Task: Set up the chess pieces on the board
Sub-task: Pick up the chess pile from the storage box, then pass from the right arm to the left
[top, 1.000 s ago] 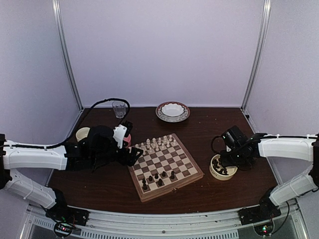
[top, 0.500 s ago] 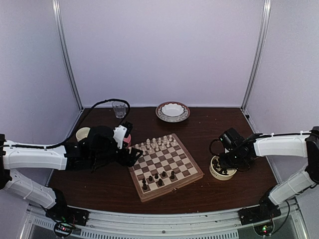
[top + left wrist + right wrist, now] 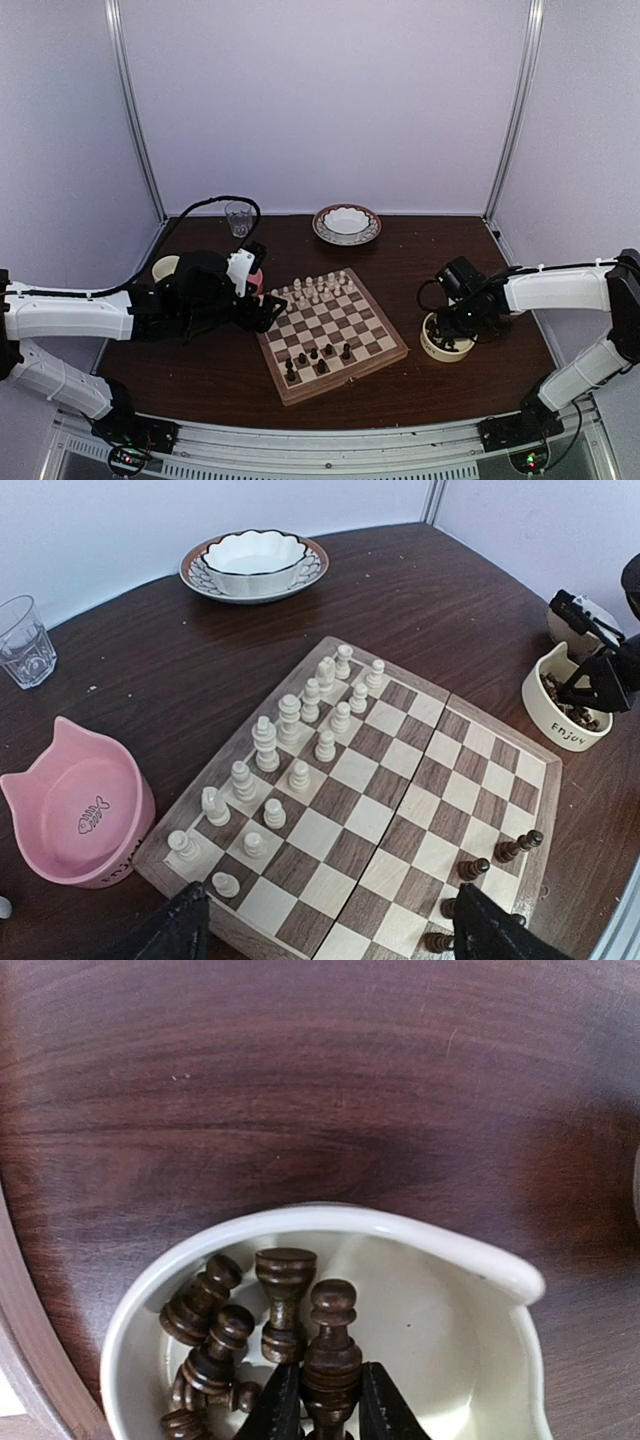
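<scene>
Right gripper (image 3: 328, 1408) was found moved down into the bowl (image 3: 480, 1260) since a second before; its jaws were closed narrowly on a dark piece (image 3: 331, 1345) there; transfer to the board (image 3: 333, 335) was judged next; left gripper (image 3: 325, 930) was held wide, empty, at the board's left edge.

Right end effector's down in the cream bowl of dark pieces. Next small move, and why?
Probably lift straight up. The right end effector looks closed on an upright dark chessman among other dark pieces in the cream bowl. Rising first should clear the rim before it heads to the board.
</scene>
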